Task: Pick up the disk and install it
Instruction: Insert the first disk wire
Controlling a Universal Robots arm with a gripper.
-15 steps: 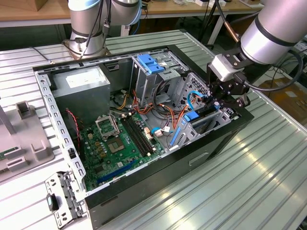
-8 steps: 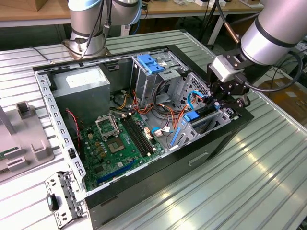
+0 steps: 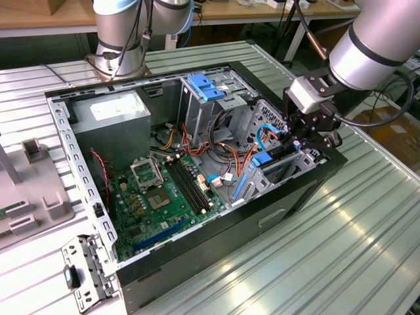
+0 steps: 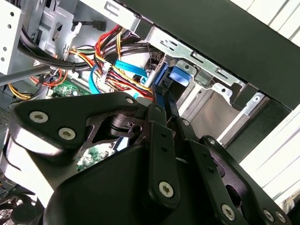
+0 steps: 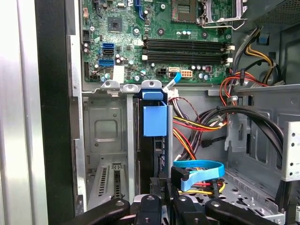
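- Exterior view: an open computer case [image 3: 197, 170] lies on its side on a ribbed metal table [image 3: 341, 230], with wooden benches [image 3: 39, 16] and cables behind it.
- One grey arm [image 3: 377, 42] reaches in from the exterior view's right, and its black gripper [image 3: 303, 134] hangs over the drive bay [image 3: 279, 167] at the case's near-right corner. A second arm's base [image 3: 118, 46] stands beyond the case.
- Inside the case I count one green motherboard [image 3: 161, 197], one big grey power-supply box [image 3: 111, 125], one tall metal cage [image 3: 207, 105] topped by a blue latch [image 3: 205, 87], and a tangle of red, yellow and orange wires [image 3: 226, 154].
- The disk [image 5: 151, 154] stands on edge in a slot of the bay, seen in the first wrist view as a dark narrow body with one blue plastic tab [image 5: 154, 119] at its far end; a second, empty slot [image 5: 105, 136] lies just beside it.
- The gripper's fingers [image 5: 159, 185] are drawn narrow around the disk's near edge; in the second wrist view they [image 4: 161, 110] meet at a thin blue rail [image 4: 161, 77], pinching it from both sides.
- One light-blue flat cable [image 5: 199, 171] loops just beside the disk.
- A grey fixture [image 3: 33, 190] and one loose metal bracket [image 3: 88, 272] rest on the table at the exterior view's left.
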